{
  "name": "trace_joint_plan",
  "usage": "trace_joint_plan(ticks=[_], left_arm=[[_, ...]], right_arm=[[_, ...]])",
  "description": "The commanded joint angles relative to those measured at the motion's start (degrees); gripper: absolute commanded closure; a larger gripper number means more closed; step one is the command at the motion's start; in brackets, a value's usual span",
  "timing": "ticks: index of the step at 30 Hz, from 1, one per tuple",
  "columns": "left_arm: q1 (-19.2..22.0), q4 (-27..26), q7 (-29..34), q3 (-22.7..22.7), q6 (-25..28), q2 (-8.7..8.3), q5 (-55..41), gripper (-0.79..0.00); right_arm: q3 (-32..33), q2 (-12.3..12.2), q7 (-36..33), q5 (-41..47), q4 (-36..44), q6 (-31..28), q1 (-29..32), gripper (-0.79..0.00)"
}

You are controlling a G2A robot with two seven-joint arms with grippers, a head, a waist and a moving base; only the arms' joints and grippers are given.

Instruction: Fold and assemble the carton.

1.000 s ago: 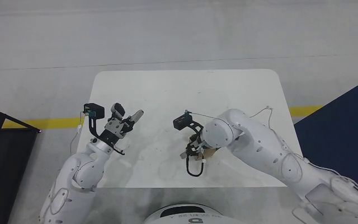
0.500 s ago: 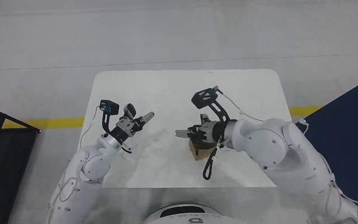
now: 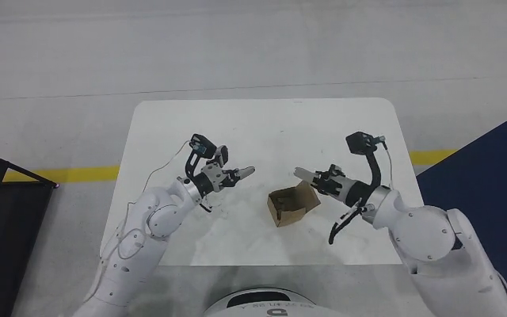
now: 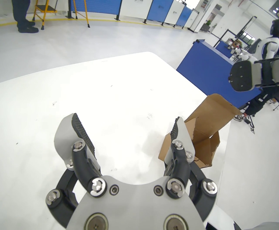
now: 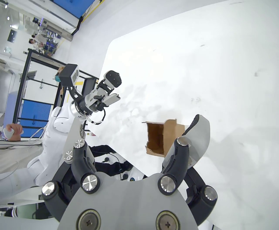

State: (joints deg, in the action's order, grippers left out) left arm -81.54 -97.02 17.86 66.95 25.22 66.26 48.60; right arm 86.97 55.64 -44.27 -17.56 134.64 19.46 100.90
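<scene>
No readable text, label, number or sign on carton (image 3: 291, 205) or table (image 3: 238, 127).

1. Bright, even light falls from overhead, and the white tabletop (image 3: 261, 127) reads almost uniformly pale.
2. In the wrist views the tabletop glares near white, with only faint scuffs showing.
3. The carton (image 4: 196, 139) throws a soft, weak shadow just beside itself.
4. Screws on the left claw (image 4: 126, 118) catch small highlights.
5. In the wrist views straight lines bow towards the edges: the tabletop rim curves and the blue partitions (image 4: 165, 13) lean.
</scene>
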Motion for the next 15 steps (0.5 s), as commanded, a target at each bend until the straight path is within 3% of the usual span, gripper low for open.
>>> trace_joint_plan(ticks=[1, 10, 15], left_arm=[[1.54, 0.69, -0.07, -1.57, 0.42, 0.26, 0.77, -0.785], [3.96, 3.55, -1.64, -4.62, 1.13, 0.89, 1.56, -0.785], [3.62, 3.98, -2.26, -3.72, 0.89, 0.75, 1.41, -0.785]], right_arm=[[2.24, -0.02, -0.14, 1.85, 0.0, 0.48, 3.55, -0.686], [8.25, -0.35, -6.3, 6.36, 0.0, 4.08, 12.98, -0.591], [8.0, -0.16, -4.77, 7.94, 0.0, 6.65, 15.44, -0.339]])
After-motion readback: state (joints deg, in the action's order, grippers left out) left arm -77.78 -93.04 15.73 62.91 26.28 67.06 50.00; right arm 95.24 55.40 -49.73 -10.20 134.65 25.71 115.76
